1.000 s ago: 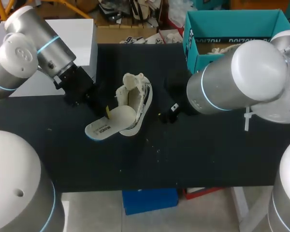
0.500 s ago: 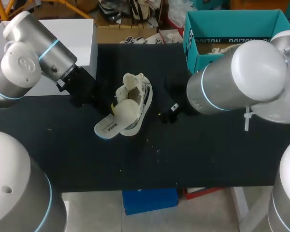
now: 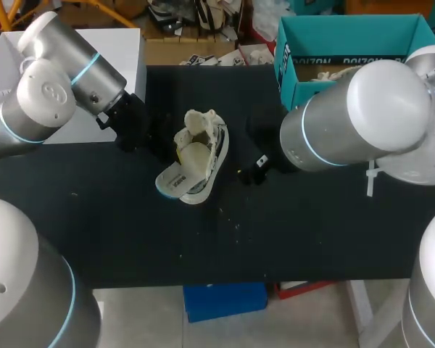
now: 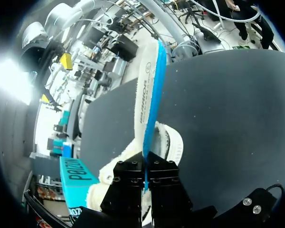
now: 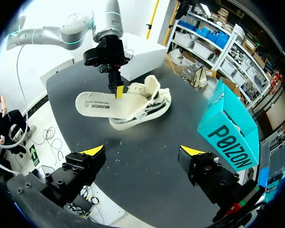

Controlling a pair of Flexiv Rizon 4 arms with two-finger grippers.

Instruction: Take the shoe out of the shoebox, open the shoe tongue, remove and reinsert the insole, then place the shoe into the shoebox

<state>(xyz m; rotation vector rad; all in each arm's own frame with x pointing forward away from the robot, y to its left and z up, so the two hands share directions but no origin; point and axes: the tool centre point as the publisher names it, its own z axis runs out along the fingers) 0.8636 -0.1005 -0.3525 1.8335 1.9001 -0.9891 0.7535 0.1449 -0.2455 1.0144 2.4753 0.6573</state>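
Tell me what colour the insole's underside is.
The white-topped foam insole is bright blue underneath; left wrist view shows it best.

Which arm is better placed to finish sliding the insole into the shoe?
Probably left: the left end effector is shut on the insole, already partly inside the shoe. The right end effector is open and apart from it.

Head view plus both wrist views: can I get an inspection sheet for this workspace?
Surface: black table, a few pale specks.
Job's things: white shoe lies mid-table; white insole with blue underside partly inside the shoe; teal cardboard shoebox open, far right.
Clutter: white box, far left.
Grippers: left gripper shut on the insole; right gripper open, empty, apart from the shoe.
Cables: nothing seen on the table.
Surroundings: nothing seen reaching over.
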